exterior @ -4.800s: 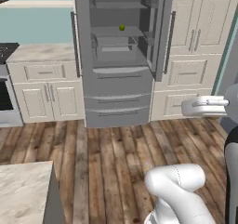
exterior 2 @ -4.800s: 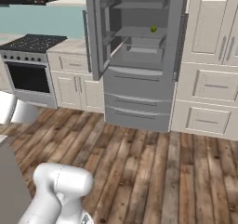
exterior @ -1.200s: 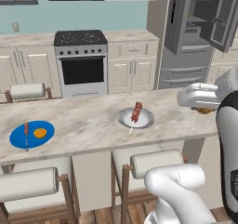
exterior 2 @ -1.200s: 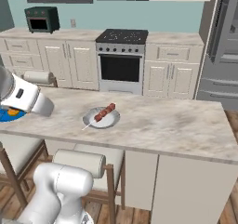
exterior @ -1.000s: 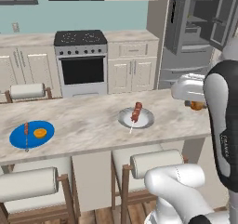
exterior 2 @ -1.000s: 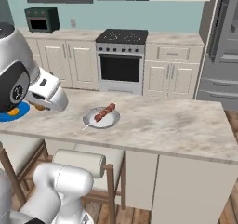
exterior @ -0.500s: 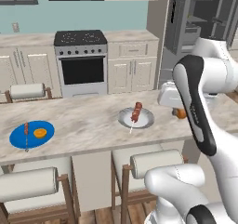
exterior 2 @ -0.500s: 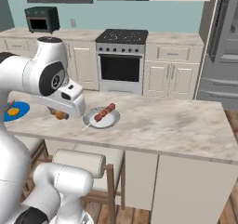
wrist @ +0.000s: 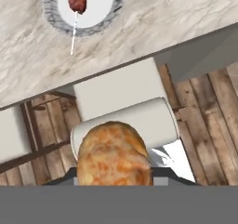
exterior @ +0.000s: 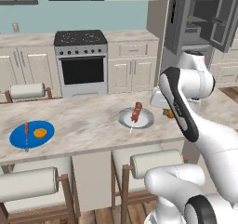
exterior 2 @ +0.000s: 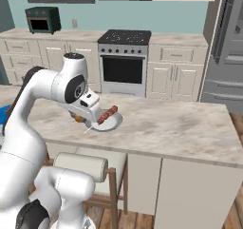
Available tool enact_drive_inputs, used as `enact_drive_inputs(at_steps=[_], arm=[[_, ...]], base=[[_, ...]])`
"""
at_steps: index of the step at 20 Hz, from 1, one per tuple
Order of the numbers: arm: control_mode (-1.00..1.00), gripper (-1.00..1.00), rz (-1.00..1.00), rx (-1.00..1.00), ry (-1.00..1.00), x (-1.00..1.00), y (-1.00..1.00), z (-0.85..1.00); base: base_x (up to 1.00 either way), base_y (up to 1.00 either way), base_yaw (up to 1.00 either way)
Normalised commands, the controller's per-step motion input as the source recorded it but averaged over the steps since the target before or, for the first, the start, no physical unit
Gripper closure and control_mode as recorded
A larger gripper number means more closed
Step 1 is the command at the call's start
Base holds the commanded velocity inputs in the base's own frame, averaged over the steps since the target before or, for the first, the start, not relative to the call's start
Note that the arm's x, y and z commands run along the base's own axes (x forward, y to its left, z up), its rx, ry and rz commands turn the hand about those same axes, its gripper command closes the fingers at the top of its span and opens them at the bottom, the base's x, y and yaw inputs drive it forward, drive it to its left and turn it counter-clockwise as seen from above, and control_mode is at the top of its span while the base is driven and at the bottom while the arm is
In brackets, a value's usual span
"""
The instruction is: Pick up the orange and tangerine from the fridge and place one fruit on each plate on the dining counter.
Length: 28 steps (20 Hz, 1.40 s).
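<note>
The jaws grip an orange fruit (wrist: pixel 113 153), round with no long axis to tell; its lower part is cut off at the bottom of the hand view. In the left base view the fruit peeks out at 3 o'clock of the grey-white plate (exterior: pixel 145 121), mostly hidden by the arm. That plate, on the bench (exterior: pixel 88 121), holds a skewer (exterior: pixel 136 111) pointing roughly 12 to 6. At 9 o'clock the blue plate (exterior: pixel 18 137) holds a skewer and another orange fruit (exterior: pixel 39 133).

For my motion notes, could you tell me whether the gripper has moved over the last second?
Yes. The gripper, carrying the orange fruit, swung leftward toward the grey plate on the counter.
</note>
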Motion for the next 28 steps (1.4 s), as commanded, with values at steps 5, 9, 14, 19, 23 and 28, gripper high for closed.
enact_drive_inputs(at_steps=[5, 9, 14, 19, 23, 28], arm=[[-1.00, 1.00, -0.14, 0.00, 0.11, 0.61, 0.00, -0.52], [-1.00, 1.00, -0.11, 0.02, 0.12, 0.45, 0.00, -0.38], [-1.00, 1.00, -0.09, 0.04, 0.08, 0.42, -0.06, -0.30], [-1.00, 1.00, -0.09, 0.04, 0.04, 0.37, -0.03, -0.28], [-1.00, 1.00, -0.07, 0.02, 0.04, 0.38, 0.00, -0.25], [-1.00, 1.00, -0.01, 0.00, 0.07, 0.33, 0.00, -0.29]], base=[[0.00, 0.00, 0.00], [0.00, 0.00, 0.00], [0.00, 0.00, 0.00], [0.00, 0.00, 0.00], [0.00, 0.00, 0.00], [0.00, 0.00, 0.00]])
